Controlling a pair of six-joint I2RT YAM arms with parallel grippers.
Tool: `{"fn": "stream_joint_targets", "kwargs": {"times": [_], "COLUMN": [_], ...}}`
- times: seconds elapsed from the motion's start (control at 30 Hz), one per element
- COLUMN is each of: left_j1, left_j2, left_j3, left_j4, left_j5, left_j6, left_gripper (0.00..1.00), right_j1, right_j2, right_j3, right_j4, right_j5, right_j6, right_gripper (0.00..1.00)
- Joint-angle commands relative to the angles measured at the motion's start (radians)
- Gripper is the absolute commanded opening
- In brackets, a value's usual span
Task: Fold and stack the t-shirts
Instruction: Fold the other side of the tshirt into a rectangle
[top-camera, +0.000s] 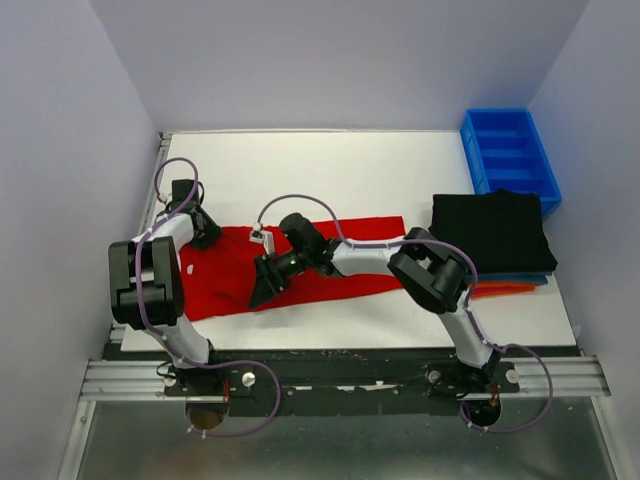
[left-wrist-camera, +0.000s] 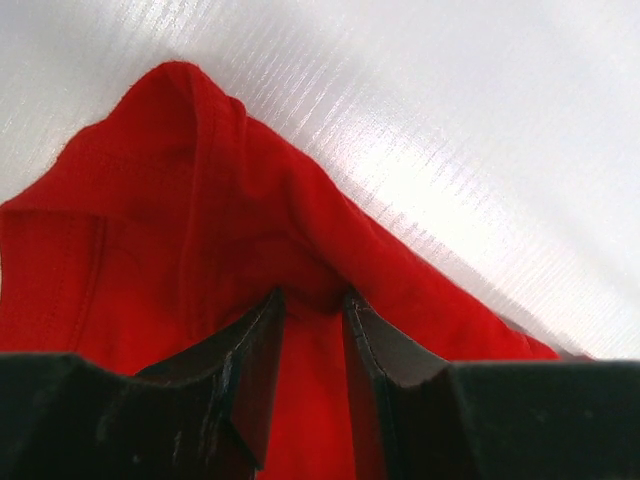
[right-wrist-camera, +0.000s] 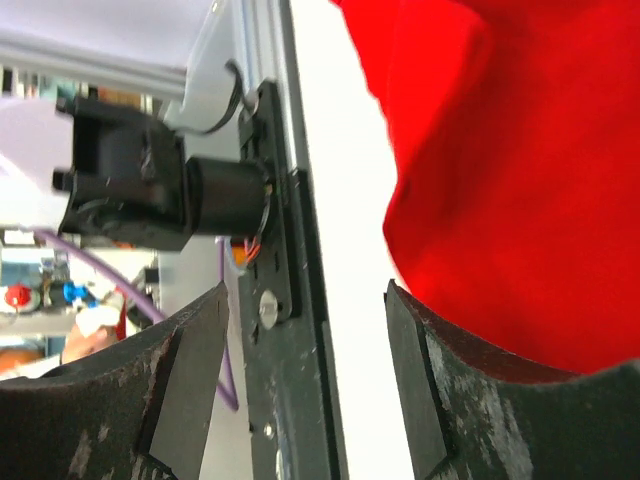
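The red t-shirt lies spread flat across the left middle of the table. My left gripper is at its far left corner. In the left wrist view, my left gripper is part open around a raised fold of the red cloth. My right gripper hovers over the shirt's near edge. In the right wrist view, my right gripper is open and empty, with the red shirt beside its right finger. A folded black shirt tops a stack over a blue shirt and an orange shirt at the right.
A blue plastic bin stands at the far right corner behind the stack. The table's near edge and metal rail lie nearer than my right gripper. Grey walls enclose the table on three sides.
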Motion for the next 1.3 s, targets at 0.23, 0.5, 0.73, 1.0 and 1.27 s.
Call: {"fn": "stream_joint_targets", "kwargs": {"times": [0.23, 0.5, 0.73, 1.0, 1.27], "left_j1": [-0.003, -0.006, -0.062, -0.088, -0.087], "left_j2": [-0.036, -0.165, -0.412, -0.575, -0.489], "left_j3": [0.006, -0.010, -0.147, -0.366, -0.373], "left_j4": [-0.038, -0.096, -0.072, 0.060, 0.011], "left_j5": [-0.045, -0.042, -0.062, -0.051, -0.145], "left_j6": [0.013, 0.021, -0.053, -0.160, -0.260], "left_gripper": [0.43, 0.45, 0.47, 0.00, 0.00], "right_j1": [0.023, 0.000, -0.050, -0.061, -0.210], "right_j2": [-0.137, -0.168, -0.404, -0.649, -0.710], "right_j3": [-0.053, -0.016, -0.238, -0.464, -0.538], "right_j4": [-0.145, -0.134, -0.146, -0.288, -0.519], "right_j5": [0.056, 0.228, 0.510, 0.949, 1.043], "right_j6": [-0.170, -0.140, -0.222, -0.153, -0.068], "right_gripper": [0.72, 0.72, 0.35, 0.01, 0.01]}}
